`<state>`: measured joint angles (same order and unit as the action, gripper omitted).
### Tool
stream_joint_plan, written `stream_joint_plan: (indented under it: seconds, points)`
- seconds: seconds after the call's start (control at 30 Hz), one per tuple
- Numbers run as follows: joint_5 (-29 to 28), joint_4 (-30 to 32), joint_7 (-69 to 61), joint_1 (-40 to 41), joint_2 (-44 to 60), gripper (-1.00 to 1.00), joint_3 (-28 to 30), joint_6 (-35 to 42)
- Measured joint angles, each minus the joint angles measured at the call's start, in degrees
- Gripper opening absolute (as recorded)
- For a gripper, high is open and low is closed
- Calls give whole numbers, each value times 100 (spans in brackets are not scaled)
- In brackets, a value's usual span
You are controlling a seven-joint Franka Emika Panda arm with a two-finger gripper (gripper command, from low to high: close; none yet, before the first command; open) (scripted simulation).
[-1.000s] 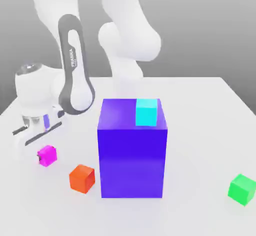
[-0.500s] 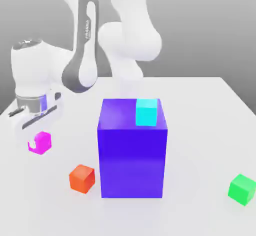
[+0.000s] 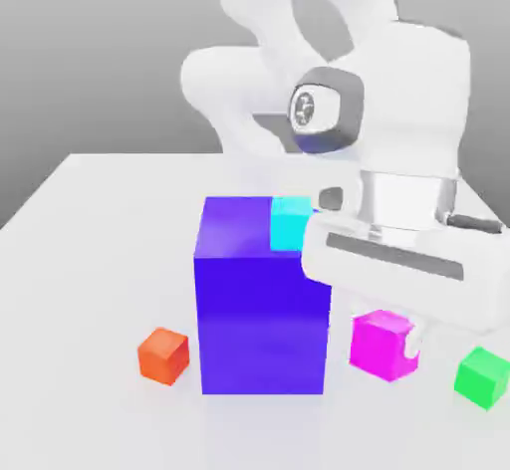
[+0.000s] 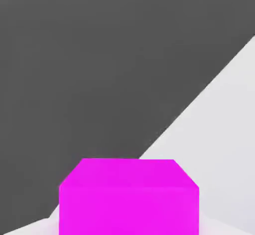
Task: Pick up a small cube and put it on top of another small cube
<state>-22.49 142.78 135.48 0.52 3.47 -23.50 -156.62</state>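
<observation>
Gripper (image 3: 386,331), closed on pink cube (image 3: 384,345), has swung across to the other side of the blue block (image 3: 263,309). A sec ago we saw it, w/ pink cube beneath, out past the block toward the exterior view's left; now both are at the block's side toward the exterior view's right. Pink cube looks bigger in the exterior view than it did, so we'd guess it has also come nearer that camera. In the hand view we see pink cube seated between the fingers, which stand only as far apart as its width.

The rest is where it was. Green cube (image 3: 482,377) sits on the table (image 3: 90,259), farther from the block than pink cube is, same side. Orange cube (image 3: 163,355) sits just beside the block on the opposite side. Cyan cube (image 3: 292,223) rests on top of the block.

For the task, we read this as the carry: pick-up looks done, stacking isn't. We can't be sure which cube is the base; the swing has brought pink cube near green cube, so that's our best guess, w/ cyan cube a possible alt. If green, next move is to travel on away from the block, get above green cube, line up faces, lower gently & let go. Main risks, as we judge it: clipping green cube if pink cube comes in too low, or an off-centre drop, esp. as green cube looks turned relative to the block.
</observation>
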Motion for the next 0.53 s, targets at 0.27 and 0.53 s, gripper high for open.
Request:
stream_joint_plan:
  seconds: [0.27,0.53]
  points:
    - [1182,-185,1568,-927,610,-100,-639,692]
    - [425,-289,2264,-1347,1489,100,-53,72]
